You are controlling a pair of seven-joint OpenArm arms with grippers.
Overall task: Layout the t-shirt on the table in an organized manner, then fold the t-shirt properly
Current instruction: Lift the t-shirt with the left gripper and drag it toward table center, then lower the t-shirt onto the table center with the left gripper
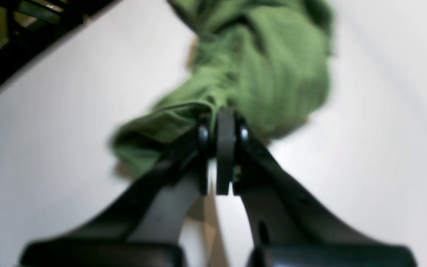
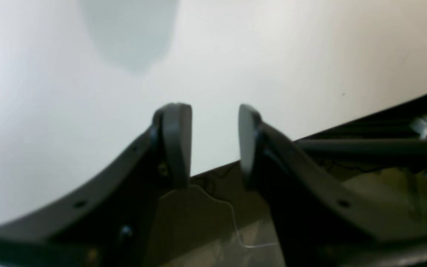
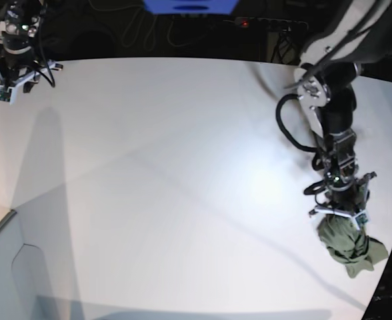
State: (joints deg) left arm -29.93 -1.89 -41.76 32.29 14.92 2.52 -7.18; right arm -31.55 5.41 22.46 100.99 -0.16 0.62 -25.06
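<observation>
The olive-green t-shirt (image 3: 351, 244) lies bunched in a small heap near the right front edge of the white table (image 3: 169, 173). My left gripper (image 1: 224, 126) is shut on a fold of the t-shirt (image 1: 272, 63), whose crumpled cloth spreads out beyond the fingertips. In the base view that left gripper (image 3: 341, 215) points down onto the top of the heap. My right gripper (image 2: 213, 141) stands open with nothing between its fingers, over the table's edge. In the base view the right gripper (image 3: 9, 87) hangs at the far left corner, well away from the shirt.
The table's curved edge (image 2: 347, 124) runs under the right gripper, with dark framework (image 2: 384, 144) and a thin cable (image 2: 232, 215) below it. Beyond the far edge sit cables and a blue object (image 3: 189, 7).
</observation>
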